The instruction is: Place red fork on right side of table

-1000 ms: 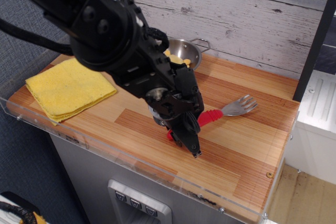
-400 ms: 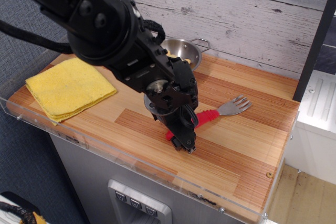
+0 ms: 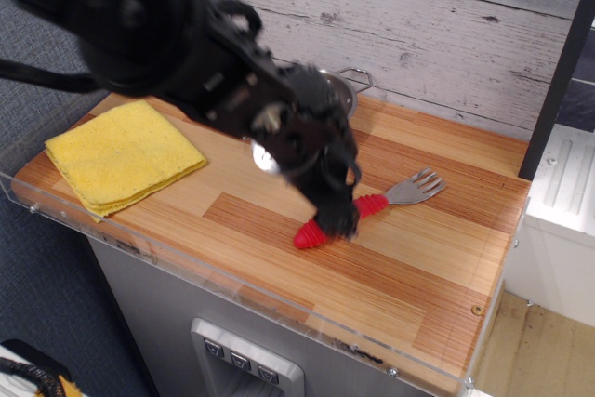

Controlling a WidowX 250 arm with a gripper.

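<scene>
The red fork (image 3: 367,205) lies flat on the table (image 3: 418,271), right of centre. Its red handle end (image 3: 310,235) points toward the front and its silver tines (image 3: 420,186) point to the back right. My gripper (image 3: 338,218) is blurred by motion. It hangs just over the middle of the handle, with the fingers spread and off the fork. It covers part of the handle.
A yellow folded cloth (image 3: 121,155) lies at the table's left end. A small steel pan (image 3: 346,90) stands at the back, mostly hidden behind my arm. A clear acrylic rim (image 3: 279,309) runs along the front edge. A white board wall stands behind.
The fork came down onto the table and now lies still. My gripper has let go of the handle and moved up and back from it.
</scene>
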